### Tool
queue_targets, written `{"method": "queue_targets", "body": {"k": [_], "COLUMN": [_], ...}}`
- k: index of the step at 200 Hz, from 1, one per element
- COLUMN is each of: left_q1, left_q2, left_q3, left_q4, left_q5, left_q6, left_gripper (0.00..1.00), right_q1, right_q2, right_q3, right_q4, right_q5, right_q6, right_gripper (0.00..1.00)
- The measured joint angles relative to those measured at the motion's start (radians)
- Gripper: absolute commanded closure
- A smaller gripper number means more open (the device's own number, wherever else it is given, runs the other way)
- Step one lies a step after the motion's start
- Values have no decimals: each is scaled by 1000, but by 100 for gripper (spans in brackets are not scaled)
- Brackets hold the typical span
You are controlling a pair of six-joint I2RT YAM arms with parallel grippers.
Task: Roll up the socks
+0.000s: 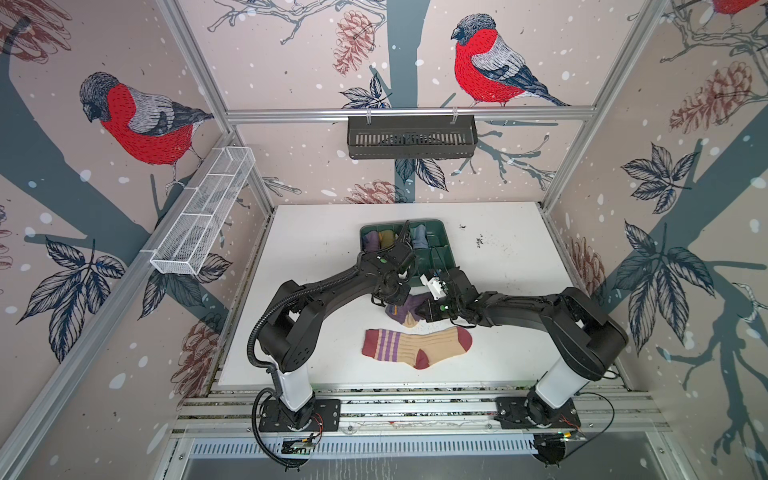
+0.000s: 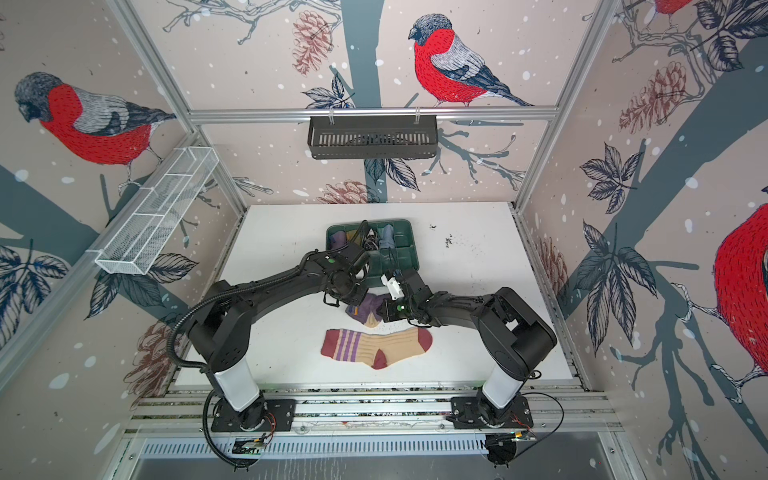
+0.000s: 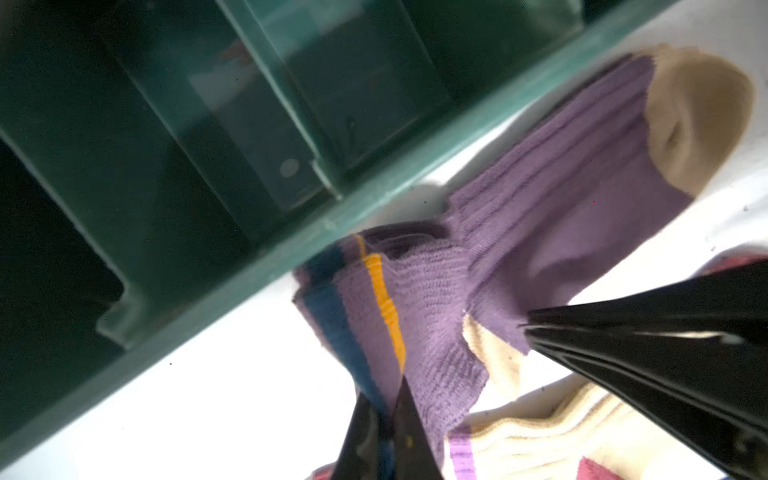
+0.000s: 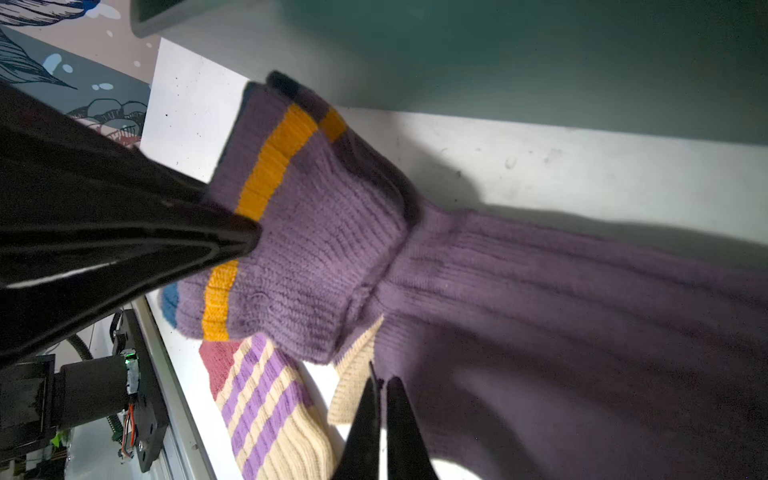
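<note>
The left gripper pinches shut on the folded cuff of the purple ribbed sock with tan toe and heel. The right gripper, close beside, pinches the same sock near its heel. Just beyond them is the dark green plastic tray. Nearer the robot's base, the tan striped ribbed sock lies flat on the white table
</note>
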Motion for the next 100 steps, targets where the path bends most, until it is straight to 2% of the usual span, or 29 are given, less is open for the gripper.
{"method": "queue_targets", "body": {"k": [100], "left_q1": [-25], "left_q2": [24], "left_q3": [39], "left_q4": [-46], "left_q5": [-20], "left_q6": [-8], "left_gripper": [93], "right_q1": [0], "right_q2": [43], "right_q3": [11], "right_q4": [68], "right_q5": [-26], "right_q6": [29], "right_gripper": [92]}}
